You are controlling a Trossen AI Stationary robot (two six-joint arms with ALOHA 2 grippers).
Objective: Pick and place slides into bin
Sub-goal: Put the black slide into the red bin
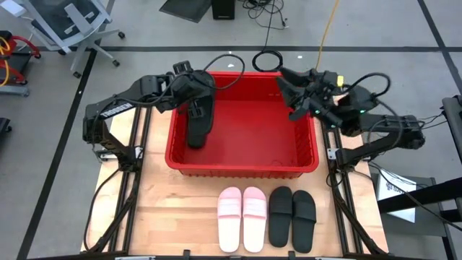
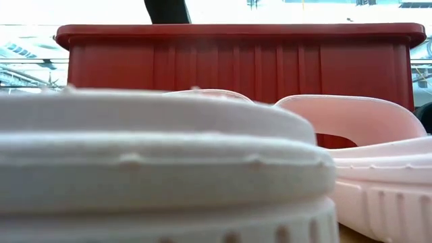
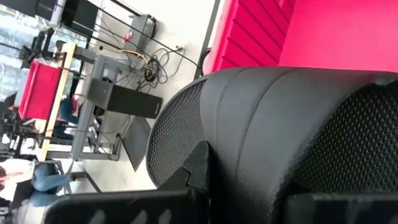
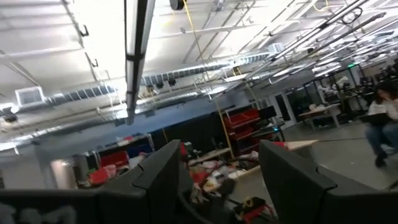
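Observation:
The red bin (image 1: 242, 165) stands mid-table. My left gripper (image 1: 189, 88) is over its far left corner, shut on a black slide (image 1: 198, 123) that hangs down inside the bin; its ribbed strap (image 3: 267, 124) fills the left wrist view. My right gripper (image 1: 292, 97) is open and holds nothing above the bin's far right part, its fingers (image 4: 165, 171) tipped up toward the ceiling. Two pink slides (image 1: 242, 218) and two black slides (image 1: 292, 218) lie side by side, soles down, on the near table. My left gripper holds the black slide by its upper end (image 1: 193, 102), coming from the table's left and slanting down. The slide hangs lengthwise below the fingers, its lower end (image 1: 196, 141) still well above the bin floor. The slide itself hides where the pads meet it.
The bin's rim (image 2: 236, 30) rises well above the slides on the near table, and the pink pair (image 2: 162, 162) lies right in front of the low camera. Bare wood (image 1: 166, 209) lies left of the pink pair. Frame rails (image 1: 137, 155) run along both table sides.

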